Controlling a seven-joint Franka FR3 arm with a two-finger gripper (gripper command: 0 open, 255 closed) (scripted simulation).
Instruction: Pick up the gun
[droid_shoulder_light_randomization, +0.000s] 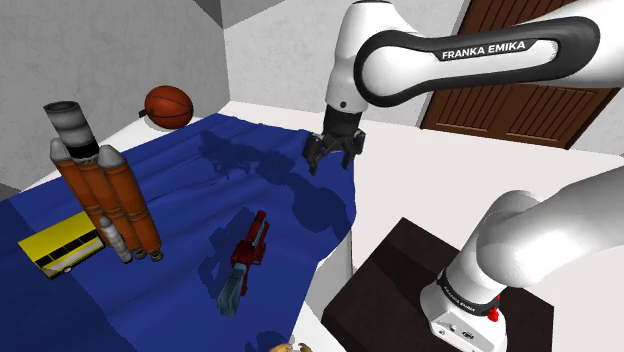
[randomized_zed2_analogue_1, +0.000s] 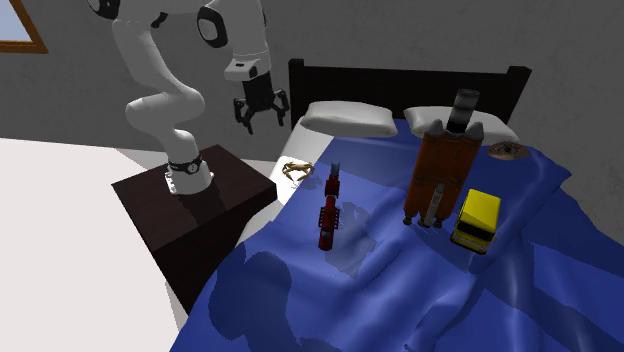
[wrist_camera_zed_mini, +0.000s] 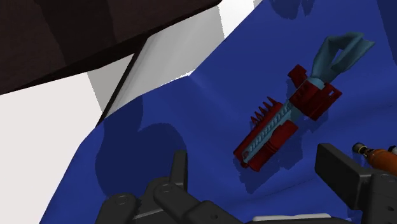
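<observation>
Red gun (randomized_zed2_analogue_1: 328, 212) along blue sheet (randomized_zed2_analogue_1: 400, 290) — teal grip toward headboard (randomized_zed2_analogue_1: 400, 80), hand (droid_shoulder_light_randomization: 331, 160) empty (spread)

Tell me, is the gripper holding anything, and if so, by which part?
Nothing is held. The gripper hangs open in the air, and the gun lies on the blue blanket, apart from it.

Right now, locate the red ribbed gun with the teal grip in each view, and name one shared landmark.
Shoulder view: gun low centre, right of the orange rocket.
Second exterior view: centre, left of the rocket.
Wrist view: lying diagonally on the blue bedspread.
Shared landmark: that bedspread, under the gun.
</observation>
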